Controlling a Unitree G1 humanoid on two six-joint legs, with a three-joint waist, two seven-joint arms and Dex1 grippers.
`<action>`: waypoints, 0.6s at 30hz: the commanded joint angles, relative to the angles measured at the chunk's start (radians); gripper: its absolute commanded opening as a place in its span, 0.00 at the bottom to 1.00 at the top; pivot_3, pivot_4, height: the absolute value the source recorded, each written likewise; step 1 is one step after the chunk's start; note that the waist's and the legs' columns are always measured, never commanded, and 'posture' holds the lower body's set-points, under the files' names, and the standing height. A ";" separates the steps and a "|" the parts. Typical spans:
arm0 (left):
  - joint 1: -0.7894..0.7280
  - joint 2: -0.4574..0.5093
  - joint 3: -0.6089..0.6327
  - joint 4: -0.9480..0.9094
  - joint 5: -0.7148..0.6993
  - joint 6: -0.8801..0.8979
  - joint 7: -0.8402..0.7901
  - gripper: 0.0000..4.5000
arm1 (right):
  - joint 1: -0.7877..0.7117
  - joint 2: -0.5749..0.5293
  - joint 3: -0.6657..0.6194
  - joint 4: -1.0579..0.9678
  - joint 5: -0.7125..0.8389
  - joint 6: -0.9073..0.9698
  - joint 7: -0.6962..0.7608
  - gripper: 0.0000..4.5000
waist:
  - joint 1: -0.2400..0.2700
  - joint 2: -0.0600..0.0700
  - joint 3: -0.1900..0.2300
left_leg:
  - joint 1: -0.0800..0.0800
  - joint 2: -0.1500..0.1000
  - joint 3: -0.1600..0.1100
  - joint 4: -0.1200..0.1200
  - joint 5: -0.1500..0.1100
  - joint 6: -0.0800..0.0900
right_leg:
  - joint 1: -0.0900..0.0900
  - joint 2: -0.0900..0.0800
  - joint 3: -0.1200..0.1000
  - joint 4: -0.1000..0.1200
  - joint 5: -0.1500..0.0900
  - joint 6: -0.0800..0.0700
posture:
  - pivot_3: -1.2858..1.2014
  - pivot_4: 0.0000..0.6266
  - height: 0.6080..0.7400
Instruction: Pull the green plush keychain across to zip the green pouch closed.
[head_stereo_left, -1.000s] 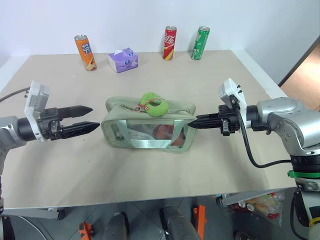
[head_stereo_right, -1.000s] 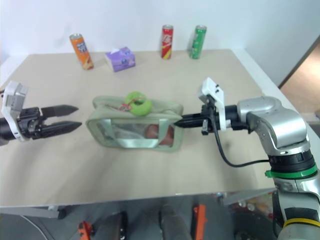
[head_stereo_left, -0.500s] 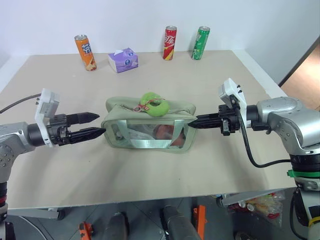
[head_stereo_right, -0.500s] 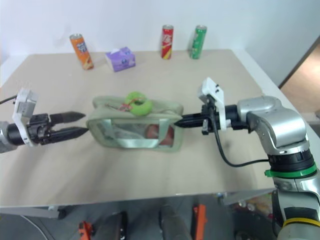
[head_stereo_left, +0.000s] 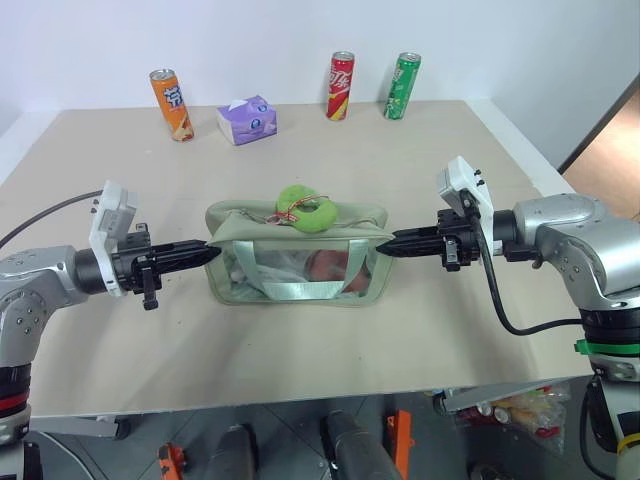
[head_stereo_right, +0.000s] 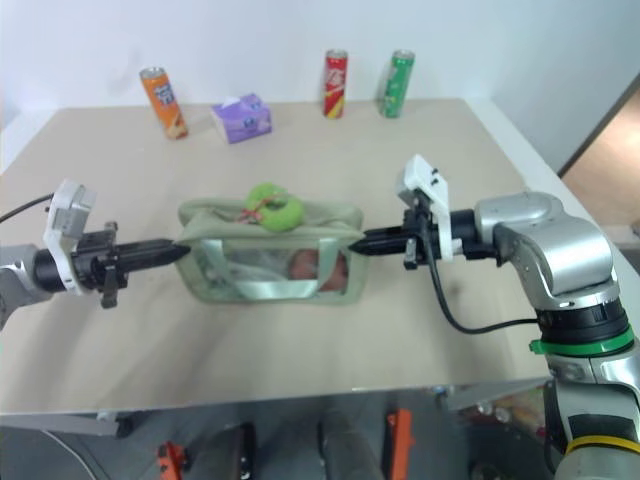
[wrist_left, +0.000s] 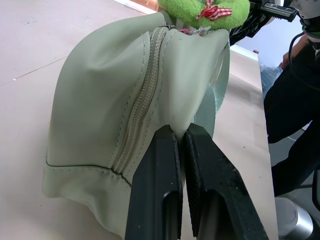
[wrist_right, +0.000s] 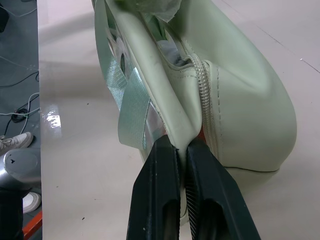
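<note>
Table (head_stereo_left: 120, 350): carrying everything.
Green pouch (head_stereo_left: 298, 255): lying mid-table, window facing the robot.
Left gripper (head_stereo_left: 206, 253): pinching fabric at the pouch's left end — fingers clamped.
Right gripper (head_stereo_left: 392, 243): pinching the right end likewise.
Green plush keychain (head_stereo_left: 307, 208): sitting on the pouch's top — untouched.

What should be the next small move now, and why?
Probably one claw must let go and take the small lime-green fuzzy plush keychain. The left claw and the right claw are both shut on opposite ends of the pale sage-green fabric pouch, so nothing holds the keychain, which lies on top near the middle.
</note>
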 joint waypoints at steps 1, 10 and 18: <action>-0.024 -0.010 -0.013 -0.013 0.004 -0.018 0.026 0.01 | -0.011 -0.004 -0.009 -0.024 0.012 -0.002 0.002 0.00 | 0.001 0.000 0.000 | 0.000 0.000 0.000 0.000 0.000 0.000 | 0.000 0.000 0.000 0.000 0.000 0.000 | 0.52 0.24 1.00; -0.010 -0.028 -0.052 -0.032 0.022 -0.046 0.046 0.00 | -0.051 -0.023 -0.077 -0.005 0.074 -0.003 0.054 0.17 | 0.006 0.000 0.000 | 0.000 -0.001 0.000 0.000 0.000 0.000 | 0.000 -0.001 0.000 0.000 0.000 0.000 | 0.52 0.24 1.00; -0.013 -0.033 -0.064 -0.033 0.022 -0.060 0.050 0.00 | -0.027 -0.082 -0.083 -0.036 0.090 -0.016 0.095 0.76 | 0.017 0.000 0.000 | -0.001 -0.001 0.000 0.001 0.000 0.000 | 0.001 -0.001 0.000 -0.001 0.000 0.001 | 0.52 0.24 1.00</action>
